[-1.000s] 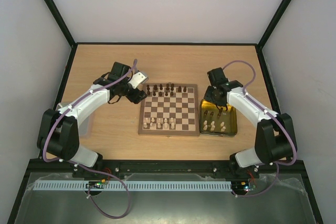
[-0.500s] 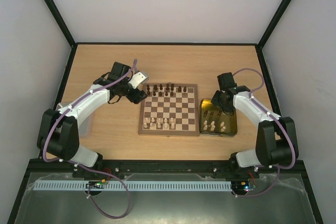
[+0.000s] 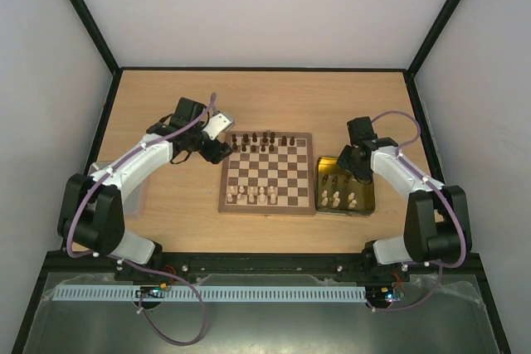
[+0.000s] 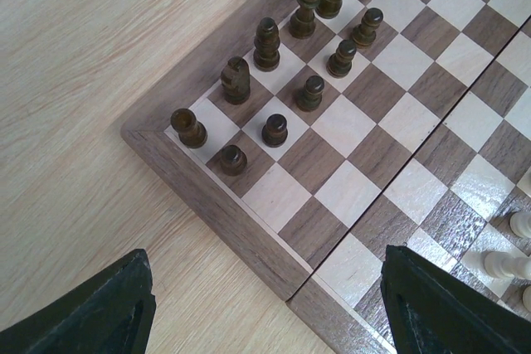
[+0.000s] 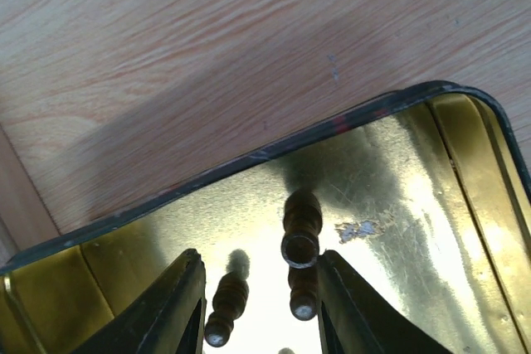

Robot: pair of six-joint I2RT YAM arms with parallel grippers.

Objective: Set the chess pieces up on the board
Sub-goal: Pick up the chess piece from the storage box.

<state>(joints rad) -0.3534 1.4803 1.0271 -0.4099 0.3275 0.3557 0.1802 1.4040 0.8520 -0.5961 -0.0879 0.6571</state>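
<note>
The board [image 3: 267, 173] lies mid-table, with dark chess pieces [image 3: 261, 140] along its far rows and a few cream ones [image 3: 253, 196] on the near row. My left gripper [image 3: 222, 153] hovers open over the board's far-left corner. In the left wrist view its midpoint [image 4: 274, 312] is above the brown border, and several dark pieces [image 4: 274, 128] stand beyond it. My right gripper [image 3: 347, 163] hangs open over the far end of the gold tray [image 3: 367, 196]. Between its fingers [image 5: 158, 312] lie dark pieces [image 5: 300, 234], one close by the right finger.
The gold tray [image 5: 465, 196] also carries cream pieces [image 3: 342, 199] at its near end. A grey tray [image 3: 137, 196] sits partly under the left arm. Black frame posts and white walls close in the table's sides.
The right arm has moved slightly right and down over the far end of the gold tray. The left arm has not moved.
</note>
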